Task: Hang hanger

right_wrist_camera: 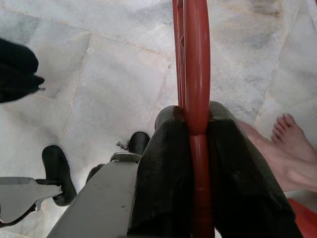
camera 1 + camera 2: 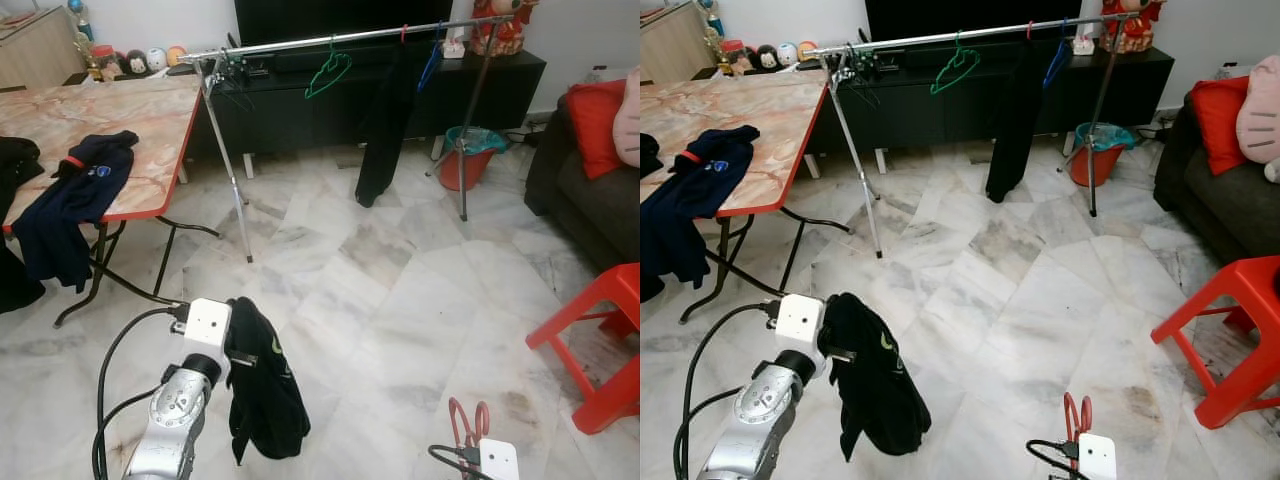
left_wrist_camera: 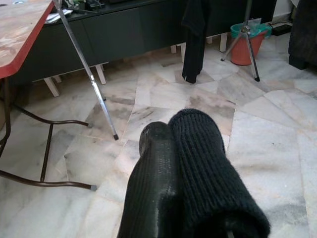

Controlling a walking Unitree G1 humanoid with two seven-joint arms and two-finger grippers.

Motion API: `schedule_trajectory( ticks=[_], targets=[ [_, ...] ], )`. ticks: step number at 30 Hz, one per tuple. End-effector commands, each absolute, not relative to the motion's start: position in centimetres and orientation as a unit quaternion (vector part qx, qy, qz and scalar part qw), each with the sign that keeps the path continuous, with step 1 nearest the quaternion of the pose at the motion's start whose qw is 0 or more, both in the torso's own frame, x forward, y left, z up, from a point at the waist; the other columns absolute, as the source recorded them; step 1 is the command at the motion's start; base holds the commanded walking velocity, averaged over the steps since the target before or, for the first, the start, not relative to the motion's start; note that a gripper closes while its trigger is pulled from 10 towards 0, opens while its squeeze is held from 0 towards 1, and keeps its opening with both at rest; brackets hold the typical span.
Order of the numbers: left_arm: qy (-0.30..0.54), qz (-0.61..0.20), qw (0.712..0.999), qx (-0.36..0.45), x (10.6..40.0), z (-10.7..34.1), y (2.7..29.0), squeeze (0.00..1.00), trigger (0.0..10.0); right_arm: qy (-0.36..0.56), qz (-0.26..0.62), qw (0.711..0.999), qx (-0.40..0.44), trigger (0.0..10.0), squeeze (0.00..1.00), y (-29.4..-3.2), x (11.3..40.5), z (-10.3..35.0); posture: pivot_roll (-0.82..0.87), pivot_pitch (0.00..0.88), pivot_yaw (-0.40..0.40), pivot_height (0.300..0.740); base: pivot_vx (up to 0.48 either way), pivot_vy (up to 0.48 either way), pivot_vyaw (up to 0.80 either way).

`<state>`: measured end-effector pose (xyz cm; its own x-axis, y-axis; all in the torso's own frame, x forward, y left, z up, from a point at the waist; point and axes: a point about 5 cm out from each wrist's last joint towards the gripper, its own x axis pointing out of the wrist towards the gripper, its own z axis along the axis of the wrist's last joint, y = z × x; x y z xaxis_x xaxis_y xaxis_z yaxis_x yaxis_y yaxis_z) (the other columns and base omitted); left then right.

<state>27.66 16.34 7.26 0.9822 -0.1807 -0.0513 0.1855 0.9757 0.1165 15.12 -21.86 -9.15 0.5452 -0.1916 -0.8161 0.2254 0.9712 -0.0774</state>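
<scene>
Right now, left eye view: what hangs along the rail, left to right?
Cluster of dark hangers → green hanger → black garment → blue hanger, all on the rail.

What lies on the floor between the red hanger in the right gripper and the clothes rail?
Bare marble floor in the left eye view. The red hanger sits in the right gripper; the clothes rail stands far ahead.
</scene>
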Motion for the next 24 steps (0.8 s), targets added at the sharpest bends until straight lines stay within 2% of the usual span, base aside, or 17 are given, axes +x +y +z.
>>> schedule_trajectory(
  ticks=[1,11,14,24],
  targets=[
    [0.005,-0.087,0.995,0.054,28.16,8.16,16.52,0.0,10.0,0.461,-0.119,0.879,0.025,10.0,0.0,-21.62,14.94,-9.26,0.05,0.0,0.037,0.74,0.0,0.0,0.0],
    [0.007,-0.085,0.995,0.048,28.29,8.24,16.26,0.0,10.0,0.461,-0.114,0.88,0.019,10.0,0.0,-21.58,14.85,-9.28,0.05,0.0,0.035,0.74,0.0,0.0,0.09],
    [0.009,-0.083,0.995,0.046,28.25,8.19,16.25,0.0,10.0,0.46,-0.114,0.88,0.019,10.0,0.0,-21.6,14.81,-9.28,0.05,0.0,0.034,0.74,0.0,0.345,0.54],
    [0.009,-0.083,0.995,0.046,28.34,8.32,16.24,0.0,10.0,0.461,-0.115,0.879,0.023,10.0,0.0,-21.47,14.72,-9.35,0.05,0.0,0.041,0.74,0.0,0.354,0.0]
  ],
)
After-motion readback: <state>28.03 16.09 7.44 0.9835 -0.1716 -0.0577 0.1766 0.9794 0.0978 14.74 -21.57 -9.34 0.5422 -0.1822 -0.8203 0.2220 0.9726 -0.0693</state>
